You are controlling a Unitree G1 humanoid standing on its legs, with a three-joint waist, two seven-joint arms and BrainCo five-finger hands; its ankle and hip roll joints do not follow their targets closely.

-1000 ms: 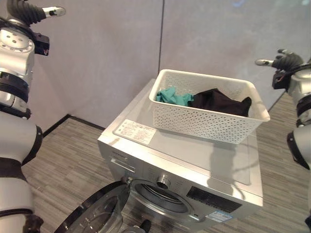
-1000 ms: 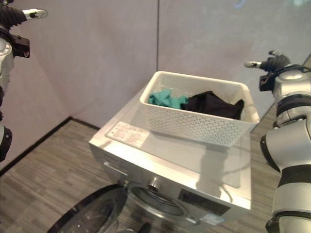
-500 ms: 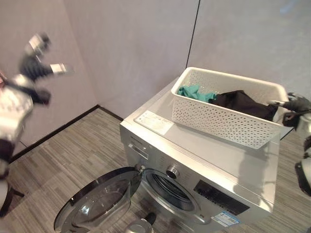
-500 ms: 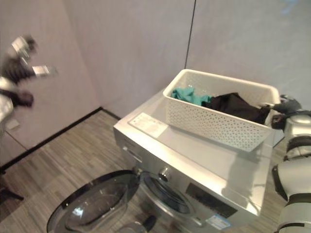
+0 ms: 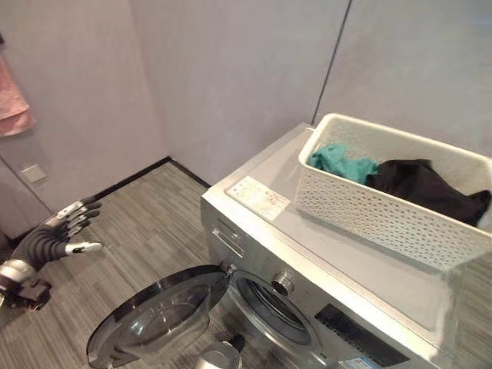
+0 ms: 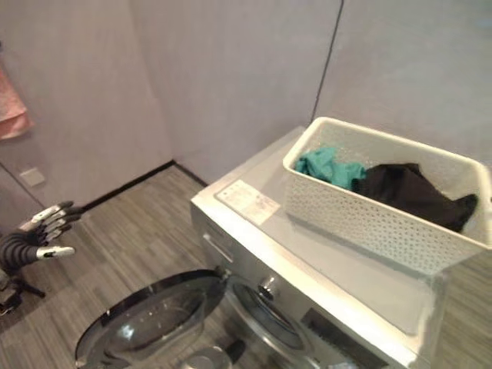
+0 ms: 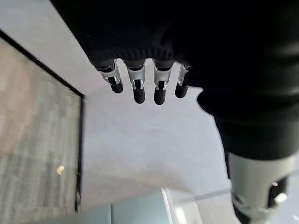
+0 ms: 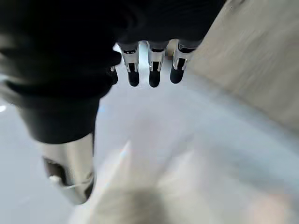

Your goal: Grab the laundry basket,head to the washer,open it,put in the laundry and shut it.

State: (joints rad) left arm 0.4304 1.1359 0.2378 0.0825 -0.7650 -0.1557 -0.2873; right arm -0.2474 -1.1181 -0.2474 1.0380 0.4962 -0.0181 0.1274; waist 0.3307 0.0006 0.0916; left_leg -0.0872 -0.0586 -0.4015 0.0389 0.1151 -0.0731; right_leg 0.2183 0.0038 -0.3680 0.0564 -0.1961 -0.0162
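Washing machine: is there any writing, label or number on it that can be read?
White sticker on the washer top, beside the basket: print too small to read.
Dark panel on the front: markings blurred, unreadable.
Sticker at the lower front edge: unreadable.
Nothing legible anywhere.

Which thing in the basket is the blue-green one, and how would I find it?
Find the silver washing machine with its round door hanging open. On its top stands a white basket full of little holes. The teal cloth lies at the basket's end nearer the wall corner, beside a black garment; it is the brightly coloured piece.
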